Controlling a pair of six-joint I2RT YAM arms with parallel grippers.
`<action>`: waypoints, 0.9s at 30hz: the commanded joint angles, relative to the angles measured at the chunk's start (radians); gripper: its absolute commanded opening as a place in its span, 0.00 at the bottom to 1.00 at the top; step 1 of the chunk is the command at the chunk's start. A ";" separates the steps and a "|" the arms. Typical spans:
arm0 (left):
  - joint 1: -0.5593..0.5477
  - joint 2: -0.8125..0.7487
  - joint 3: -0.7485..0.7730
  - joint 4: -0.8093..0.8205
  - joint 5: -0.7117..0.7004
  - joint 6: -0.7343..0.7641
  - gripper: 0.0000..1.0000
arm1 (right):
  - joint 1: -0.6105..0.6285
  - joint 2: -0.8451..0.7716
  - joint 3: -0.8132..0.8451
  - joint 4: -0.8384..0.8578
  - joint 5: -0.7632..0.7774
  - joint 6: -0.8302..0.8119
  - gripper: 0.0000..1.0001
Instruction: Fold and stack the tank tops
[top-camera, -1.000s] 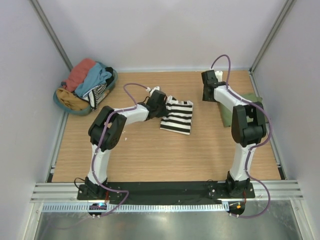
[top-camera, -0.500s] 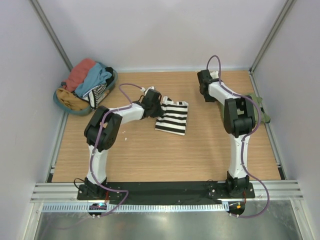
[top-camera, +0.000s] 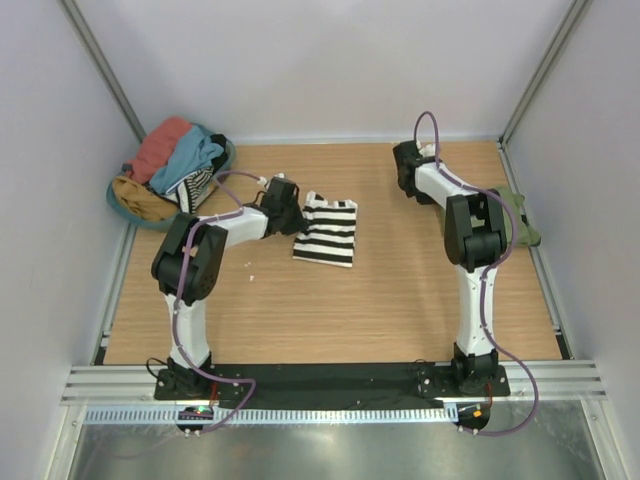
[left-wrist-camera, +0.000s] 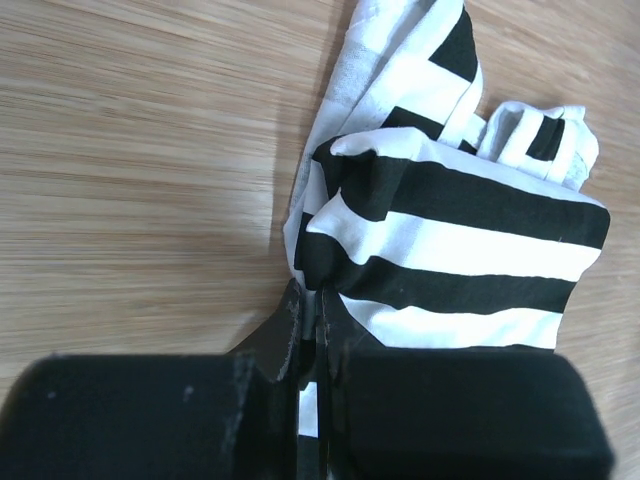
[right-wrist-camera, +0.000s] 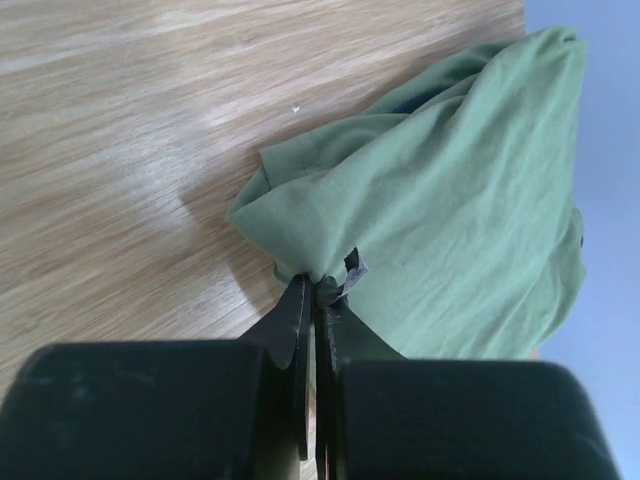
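Left hand (left-wrist-camera: 312, 300) clamped on the striped top (left-wrist-camera: 450, 220), bunched just ahead on the bench (top-camera: 330, 310). Right hand (right-wrist-camera: 318, 290) pinches the green top (right-wrist-camera: 470, 200) by its edge. Clothes basket (top-camera: 113, 196) sits well left of the left hand.

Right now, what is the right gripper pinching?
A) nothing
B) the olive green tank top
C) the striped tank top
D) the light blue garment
B: the right wrist view shows the right gripper closed on a bunched edge of the olive green tank top.
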 joint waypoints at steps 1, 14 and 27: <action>0.038 -0.026 -0.043 -0.052 -0.029 0.014 0.00 | 0.018 -0.028 -0.022 -0.008 -0.020 0.027 0.01; 0.142 -0.160 -0.207 -0.029 -0.062 0.037 0.00 | 0.307 -0.172 -0.134 -0.003 -0.179 0.093 0.01; 0.196 -0.198 -0.284 -0.012 -0.042 0.053 0.00 | 0.625 -0.494 -0.604 0.068 -0.307 0.159 0.07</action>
